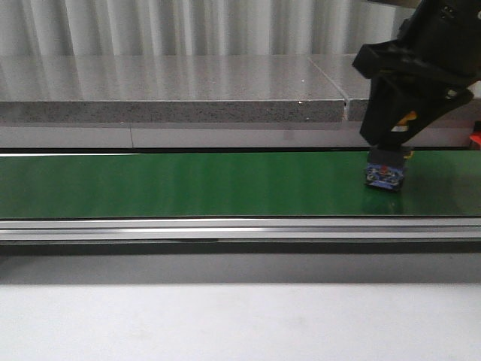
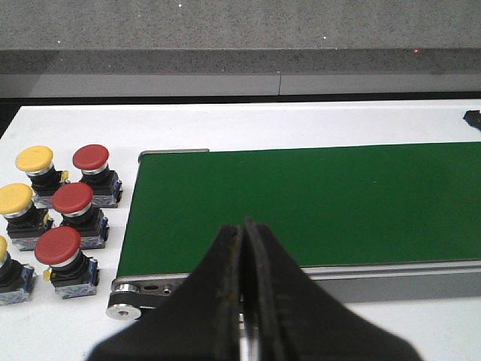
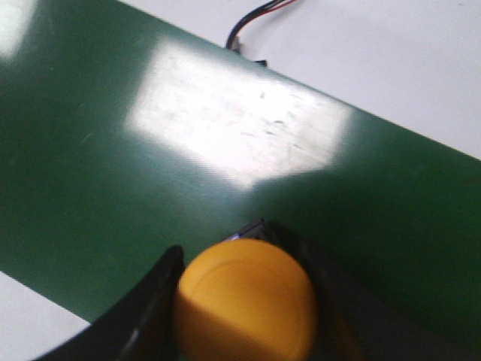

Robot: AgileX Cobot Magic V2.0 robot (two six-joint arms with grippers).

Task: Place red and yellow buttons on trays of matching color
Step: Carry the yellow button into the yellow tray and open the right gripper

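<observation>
My right gripper (image 1: 386, 159) is shut on a yellow button (image 3: 246, 301). The button's round cap fills the gap between the black fingers (image 3: 150, 301). In the front view its blue-black base (image 1: 384, 176) sits at or just above the green conveyor belt (image 1: 188, 184), near the belt's right end. My left gripper (image 2: 242, 226) is shut with nothing in it, hovering by the belt's left end (image 2: 316, 203). Beside that end, three red buttons (image 2: 72, 198) and several yellow buttons (image 2: 34, 159) stand on the white table. The trays are out of view.
A grey speckled ledge (image 1: 173, 98) runs behind the belt. The belt's metal frame and end roller (image 2: 124, 308) lie just ahead of my left fingers. A thin cable (image 3: 252, 19) lies on the white table past the belt's edge.
</observation>
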